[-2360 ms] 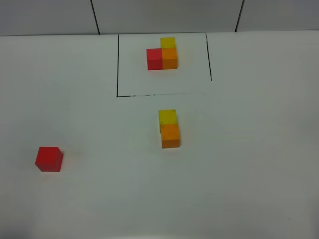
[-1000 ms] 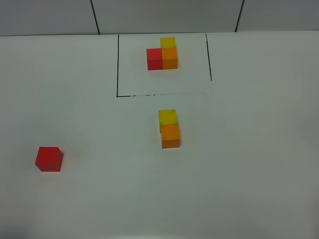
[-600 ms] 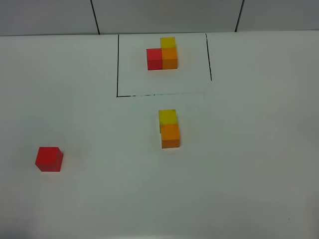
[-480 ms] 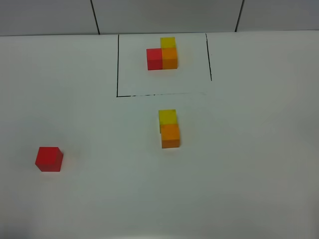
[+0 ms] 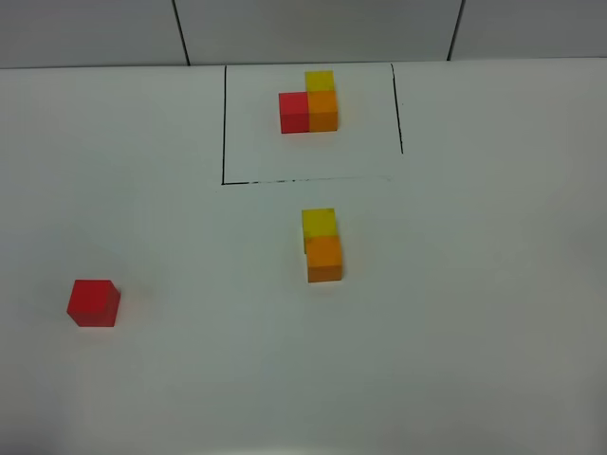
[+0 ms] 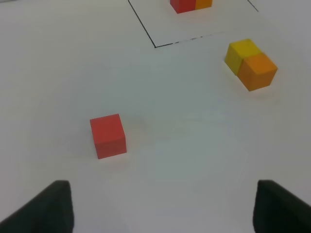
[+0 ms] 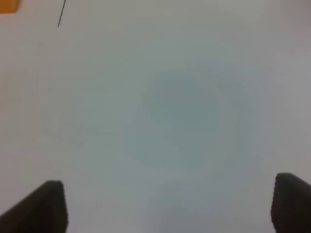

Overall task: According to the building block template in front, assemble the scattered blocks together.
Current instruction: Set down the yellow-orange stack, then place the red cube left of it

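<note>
The building block template [image 5: 310, 101] is an L of red, orange and yellow cubes inside a thin black frame at the back of the table. In front of the frame a yellow cube [image 5: 319, 224] and an orange cube [image 5: 324, 259] touch, the orange one nearer. Far off at the front left sits the loose red cube [image 5: 93, 302] alone. The left wrist view shows the red cube [image 6: 108, 136] ahead of my left gripper [image 6: 163, 206], which is open and empty, with the yellow-orange pair [image 6: 250, 64] beyond. My right gripper [image 7: 170, 206] is open over bare table. Neither gripper shows in the exterior high view.
The white table [image 5: 455, 313] ends at a grey panelled wall [image 5: 313, 28] at the back. A black frame line [image 7: 61, 13] and an orange corner [image 7: 8, 6] show at the edge of the right wrist view.
</note>
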